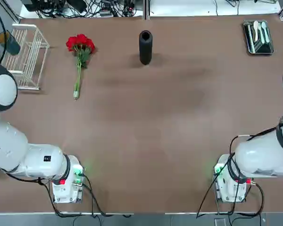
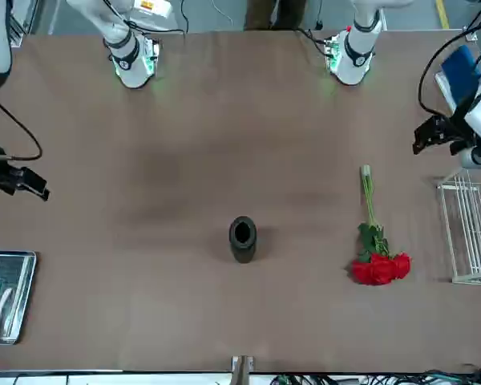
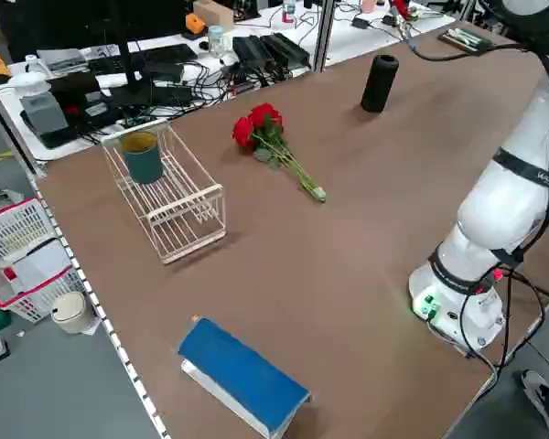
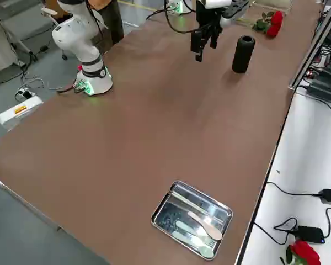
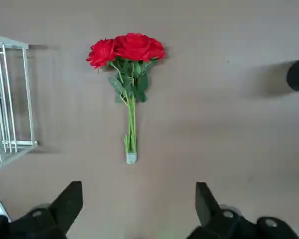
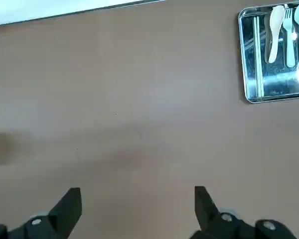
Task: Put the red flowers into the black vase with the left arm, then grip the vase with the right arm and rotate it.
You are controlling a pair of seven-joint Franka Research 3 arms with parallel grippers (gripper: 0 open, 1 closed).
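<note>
The red flowers (image 1: pixel 80 46) lie flat on the table at the far left, blooms away from me and stems (image 1: pixel 77 80) pointing back toward my side. The black vase (image 1: pixel 145 46) stands upright at the far middle, well apart from the flowers (image 2: pixel 377 265). My left gripper (image 5: pixel 137 204) hovers open and empty just short of the stem ends (image 5: pixel 131 158), near the rack in the front view (image 2: pixel 437 135). My right gripper (image 6: pixel 137 206) hangs open and empty over bare table on the right side (image 2: pixel 30 184), far from the vase (image 2: pixel 242 239).
A white wire rack (image 1: pixel 27 56) holding a dark teal cup (image 3: pixel 144 156) sits at the far left edge. A metal tray (image 1: pixel 258 37) with cutlery lies at the far right corner. A blue cloth over a white rack rests near the left front edge.
</note>
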